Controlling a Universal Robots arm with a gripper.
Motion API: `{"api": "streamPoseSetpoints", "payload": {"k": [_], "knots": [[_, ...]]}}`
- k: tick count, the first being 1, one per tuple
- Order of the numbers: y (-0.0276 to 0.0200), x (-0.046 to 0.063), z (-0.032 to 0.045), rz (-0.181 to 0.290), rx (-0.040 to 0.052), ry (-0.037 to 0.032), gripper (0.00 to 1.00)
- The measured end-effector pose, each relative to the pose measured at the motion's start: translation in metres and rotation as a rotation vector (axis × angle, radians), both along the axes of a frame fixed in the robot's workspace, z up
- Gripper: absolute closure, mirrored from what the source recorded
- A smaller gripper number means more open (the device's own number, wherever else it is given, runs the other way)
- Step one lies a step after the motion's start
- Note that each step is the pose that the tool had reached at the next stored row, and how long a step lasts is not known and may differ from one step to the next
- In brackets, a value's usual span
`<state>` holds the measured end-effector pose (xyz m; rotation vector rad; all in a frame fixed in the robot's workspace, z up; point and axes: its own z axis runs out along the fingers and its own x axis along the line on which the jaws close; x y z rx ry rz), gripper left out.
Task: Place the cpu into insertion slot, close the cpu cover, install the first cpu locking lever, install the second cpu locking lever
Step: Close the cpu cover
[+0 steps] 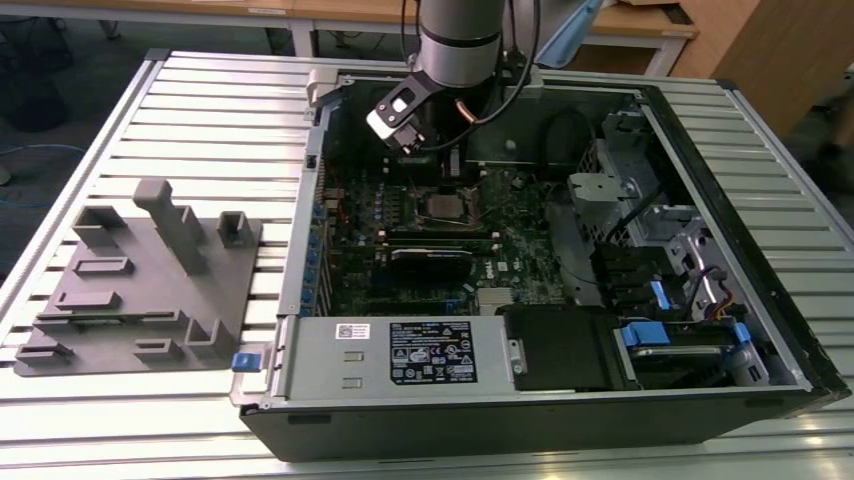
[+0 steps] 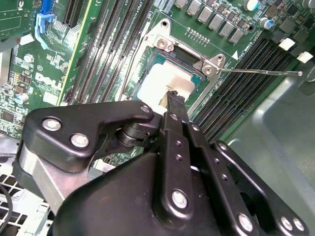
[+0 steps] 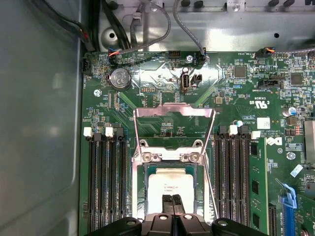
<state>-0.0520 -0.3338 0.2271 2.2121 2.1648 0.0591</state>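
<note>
The cpu (image 3: 170, 184), a flat square chip with a silvery top, lies in the insertion slot (image 3: 139, 183) on the green motherboard; it also shows bright in the second wrist view (image 2: 160, 83). The cpu cover (image 3: 174, 110), a thin metal frame with a window, stands swung up from its hinge beyond the slot. One thin lever rod (image 2: 261, 72) sticks out sideways from the socket frame, and another rod (image 3: 208, 164) runs along the socket's side. My gripper (image 3: 172, 202) is shut, fingertips (image 2: 175, 100) together, just over the chip's near edge, with nothing between them. In the exterior view the wrist (image 1: 407, 110) hangs over the socket (image 1: 441, 205).
The socket sits inside an open computer case (image 1: 747, 200) on a slatted table. Long black memory slots (image 3: 106, 182) flank it on both sides. A grey case wall (image 3: 39, 123) rises close by. A grey fixture block (image 1: 134, 280) lies at the exterior view's left.
</note>
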Motion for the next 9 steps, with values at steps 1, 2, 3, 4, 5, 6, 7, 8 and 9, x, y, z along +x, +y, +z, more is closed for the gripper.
{"api": "streamPoseSetpoints", "payload": {"k": [1, 2, 3, 4, 5, 6, 7, 8, 9], "knots": [[0.0000, 0.0000, 0.0000, 0.000, 0.0001, 0.0000, 0.89], [0.0000, 0.0000, 0.0001, 0.000, 0.0001, -0.0001, 0.89], [0.0000, 0.0000, 0.0001, 0.000, 0.0001, -0.0001, 0.89], [0.0000, 0.0000, 0.0002, 0.000, 0.0000, 0.0000, 0.89], [0.0000, 0.0000, 0.0002, 0.000, 0.0000, -0.0001, 0.89], [0.0000, 0.0000, 0.0003, 0.000, 0.0000, 0.0000, 0.89], [0.0000, 0.0000, 0.0005, 0.000, -0.0001, 0.0000, 0.89], [-0.0001, 0.0000, 0.0012, 0.000, -0.0005, 0.0004, 0.89], [-0.0001, 0.0000, 0.0021, 0.000, -0.0003, 0.0002, 0.89]]}}
